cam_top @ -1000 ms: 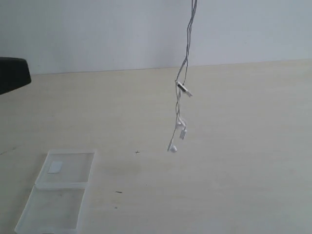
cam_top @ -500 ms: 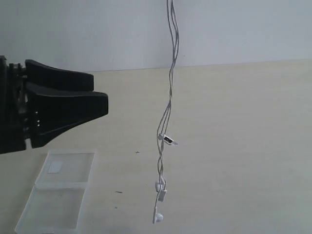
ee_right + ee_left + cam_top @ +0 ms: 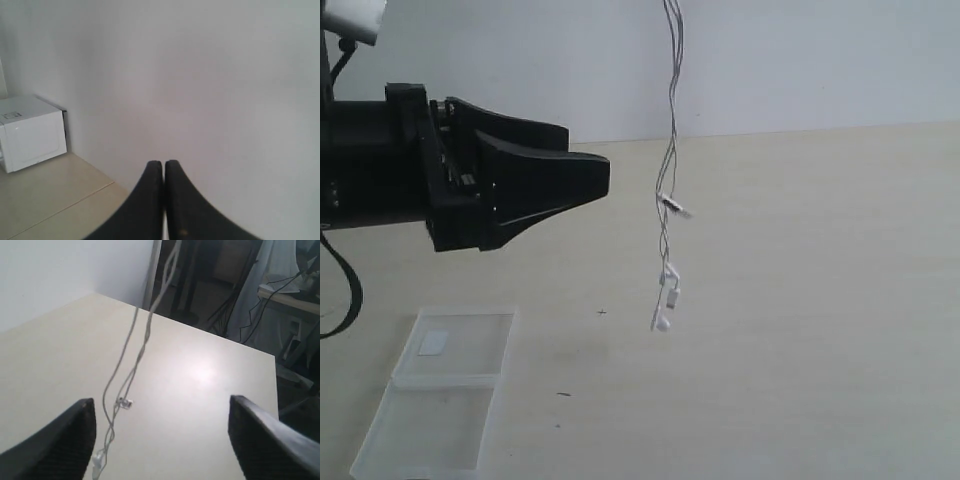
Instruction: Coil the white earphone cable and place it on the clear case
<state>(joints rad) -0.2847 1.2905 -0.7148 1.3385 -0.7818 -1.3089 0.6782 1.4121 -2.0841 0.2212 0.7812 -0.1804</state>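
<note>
left pincer (image 3: 590, 165) level, spread, beside cable (image 3: 672, 205)

The earphone cable (image 3: 668, 170) hangs just ahead of the left gripper (image 3: 606, 182), not touching it; the case (image 3: 445, 400) lies on the table (image 3: 800, 300), lower than the gripper.

No text, brand, number or sign can be read in any view. In the lower left of the exterior view, a small white square label (image 3: 433, 344) is seen on the far half of the clear case (image 3: 450, 400), but nothing legible is shown on it at this size. In the right wrist view, a faint dark mark (image 3: 11, 116) is carried on the top face of a white box (image 3: 32, 132); it is too small and blurred to be made out as letters or figures.
</note>
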